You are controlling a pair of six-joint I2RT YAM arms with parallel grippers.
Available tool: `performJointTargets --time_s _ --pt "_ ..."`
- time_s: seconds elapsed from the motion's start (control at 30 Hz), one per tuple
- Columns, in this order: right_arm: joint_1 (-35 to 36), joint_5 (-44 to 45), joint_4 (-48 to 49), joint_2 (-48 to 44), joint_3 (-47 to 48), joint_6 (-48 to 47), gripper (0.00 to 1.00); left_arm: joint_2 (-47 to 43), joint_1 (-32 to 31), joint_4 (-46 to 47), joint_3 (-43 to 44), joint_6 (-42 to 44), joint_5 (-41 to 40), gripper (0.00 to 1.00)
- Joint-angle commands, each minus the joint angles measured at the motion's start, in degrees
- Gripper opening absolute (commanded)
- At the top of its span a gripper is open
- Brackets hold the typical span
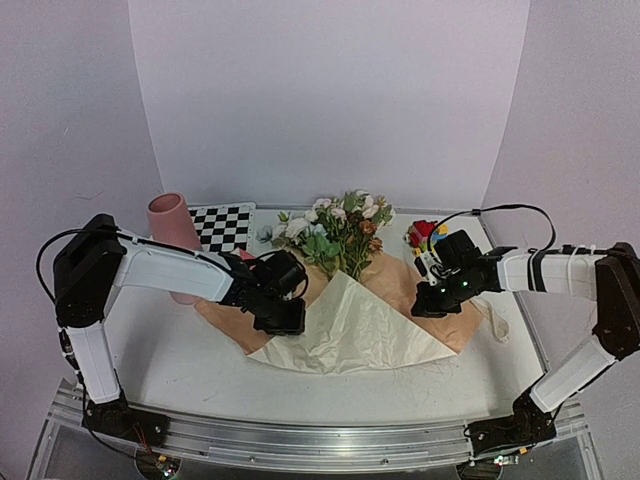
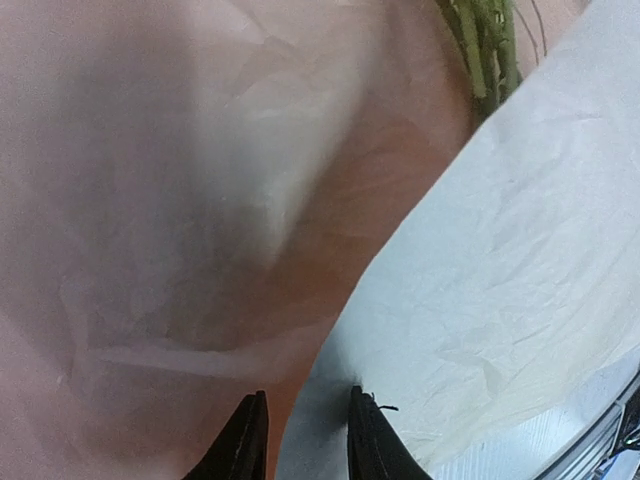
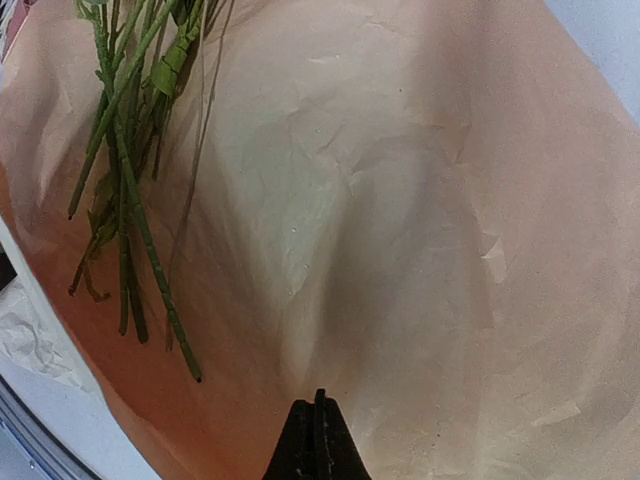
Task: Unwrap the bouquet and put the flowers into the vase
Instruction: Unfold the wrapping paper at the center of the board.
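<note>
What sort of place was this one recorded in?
Probably a robotics lab's recording booth, not a home: plain white backdrop panels enclose the table, a checkerboard calibration board sits at the back, and an aluminium mounting rail runs along the near edge.

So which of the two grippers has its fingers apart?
The left gripper: a gap shows between its dark fingers above the pale paper flap. The right gripper has them pressed together over the tan wrapping paper.
</note>
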Motion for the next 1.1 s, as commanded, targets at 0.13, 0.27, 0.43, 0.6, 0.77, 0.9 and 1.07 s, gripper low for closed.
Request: performJointTargets --time_s 0.13,0.27,0.43,0.6,0.77,0.9,1.07 --pt "0.1 0.1 -4.3 -1.4 0.2 -1.8 0.0 -13.1 -3.5 0.4 -5.3 -2.6 2.7 0.3" --pt "0.1 -2.2 -4.6 -2.5 -0.2 -2.8 0.0 -17.8 -5.4 1.3 -9.0 -3.3 5.5 0.34" --pt "0.5 -7.9 -5.1 -2.1 -0.5 -4.0 0.01 -23.0 -7.5 4.6 -14.4 -5.5 9.9 0.35" --pt "0.9 -8.2 -5.4 -5.0 -1.9 -3.8 0.02 -25.9 -10.8 5.4 -17.1 -6.8 11.7 0.39" --pt "1.3 -11.7 -5.9 -7.1 -2.6 -3.9 0.06 -26.2 -13.9 5.4 -18.6 -7.5 13.5 0.48" --pt "2.5 -13.1 -6.0 -8.7 -3.0 -3.5 0.12 -26.5 -17.4 5.3 -18.6 -8.6 13.1 0.55" --pt "4.9 -12.7 -6.0 -10.1 -3.6 -2.3 0.15 -30.1 -19.7 4.2 -18.2 -10.2 11.1 0.58"
